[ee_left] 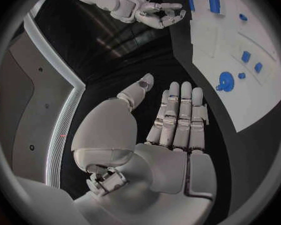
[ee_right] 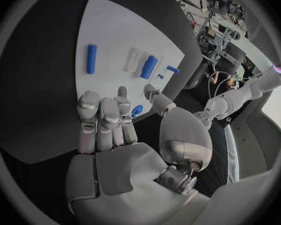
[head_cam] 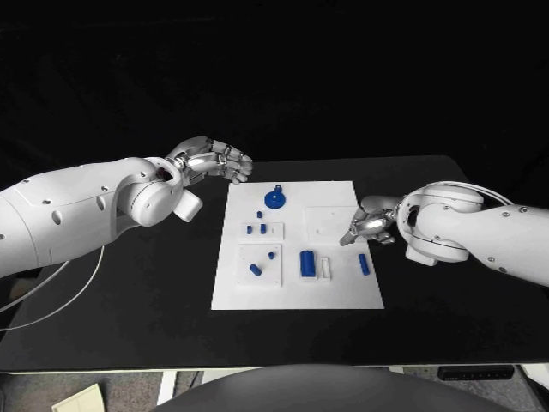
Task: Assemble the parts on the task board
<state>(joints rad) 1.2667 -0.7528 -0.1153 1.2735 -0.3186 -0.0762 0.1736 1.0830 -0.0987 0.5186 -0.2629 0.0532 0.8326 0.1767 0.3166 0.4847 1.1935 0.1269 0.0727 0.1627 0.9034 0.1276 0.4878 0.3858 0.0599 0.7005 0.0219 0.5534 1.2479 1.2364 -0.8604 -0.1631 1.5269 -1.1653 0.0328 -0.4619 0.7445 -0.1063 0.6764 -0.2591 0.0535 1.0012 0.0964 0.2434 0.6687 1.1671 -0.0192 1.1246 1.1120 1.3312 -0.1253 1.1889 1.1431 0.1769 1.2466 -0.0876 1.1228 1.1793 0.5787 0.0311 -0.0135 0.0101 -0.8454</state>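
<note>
I have both hands up off the surface [head_cam: 126,326] and neither holds a part. My left hand [head_cam: 210,160] hangs just beyond the far left corner of the board [head_cam: 349,292], fingers [ee_left: 181,112] straight and close together in its wrist view, thumb out to the side, nothing in them. My right hand [head_cam: 374,221] sits over the board's right edge about halfway down, fingers [ee_right: 103,117] loosely bent and parted, also empty as far as I can tell.

The parts are all on the board: a round knob [head_cam: 274,199] at the far middle, two small blocks [head_cam: 256,229] nearer, two small pieces on the near-left plate, a thick cylinder [head_cam: 307,263] at near centre, and a slim bar [head_cam: 364,263] by the right edge.

What matters for my next move is the bar. It lies just near-side of my right hand, almost under the fingertips, with its long axis running near to far, roughly parallel to the board's right edge. The cylinder lies the same way, a little further left. My right hand is plainly the closer one to both; the left is nearest the knob. I judge I should bring the right hand slightly toward me and down, fingers closing across the bar's short width, not along it.
</note>
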